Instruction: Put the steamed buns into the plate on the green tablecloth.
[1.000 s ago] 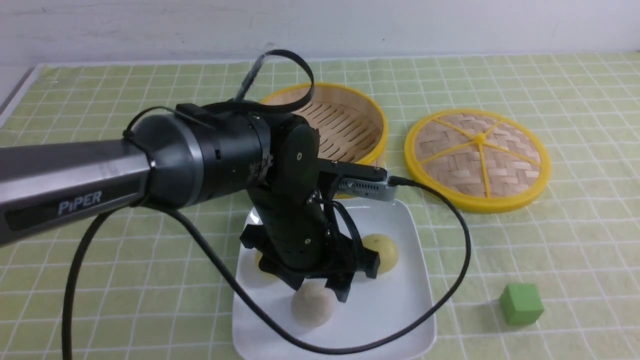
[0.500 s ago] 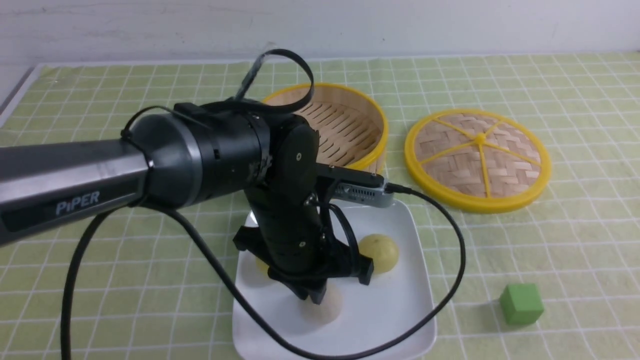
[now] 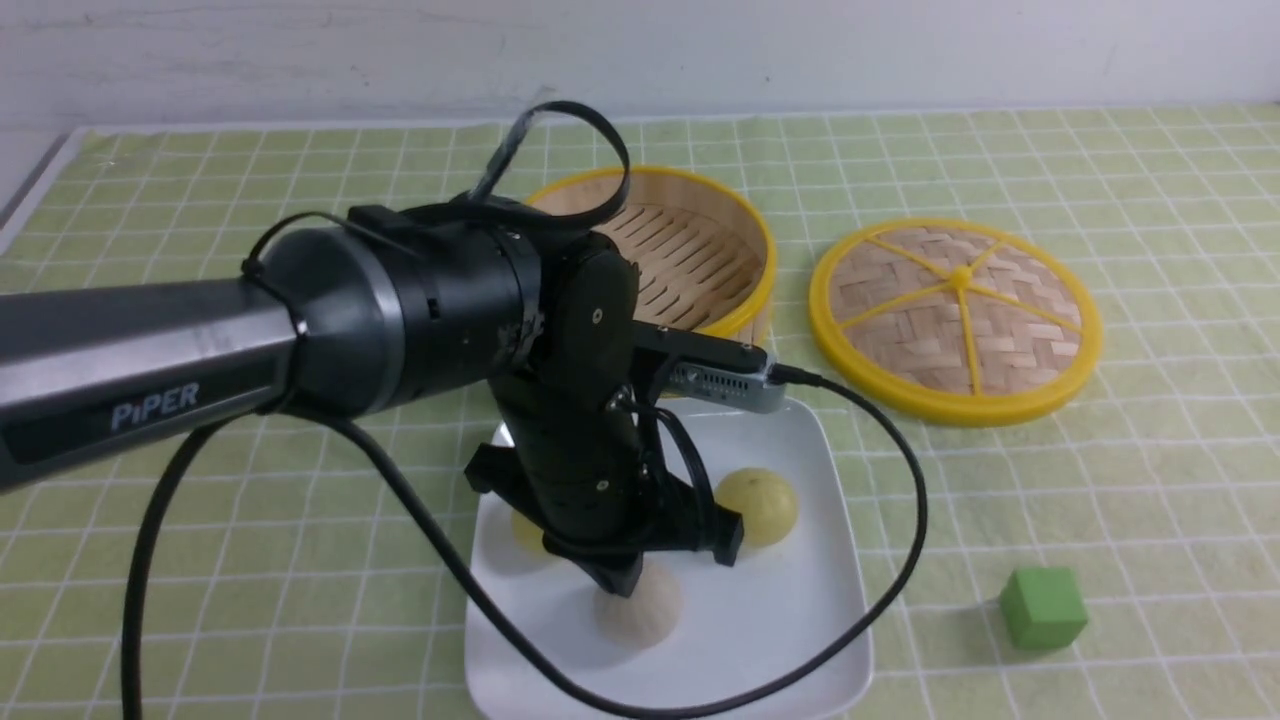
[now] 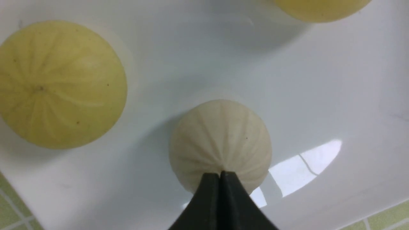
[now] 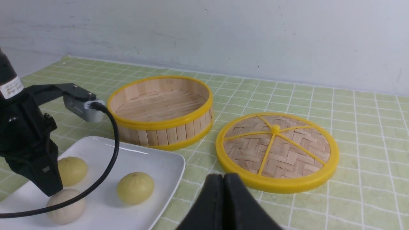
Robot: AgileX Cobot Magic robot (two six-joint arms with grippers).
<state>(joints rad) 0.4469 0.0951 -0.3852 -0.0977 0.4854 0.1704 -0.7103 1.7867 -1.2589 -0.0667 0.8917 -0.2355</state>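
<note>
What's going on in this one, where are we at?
The left tool is down over the white plate, jaws shut and gripping nothing, its tip at the top of the off-white bun. Both yellow buns lie on the plate too, and the steamer basket is empty, its lid lying beside it. The right tool is shut, holding nothing, off to the side.

Three buns (image 3: 757, 507) on plate (image 3: 790, 640), steamer (image 3: 700, 250) behind plate, lid (image 3: 955, 320) right of steamer, cube (image 3: 1042, 607) right of plate
</note>
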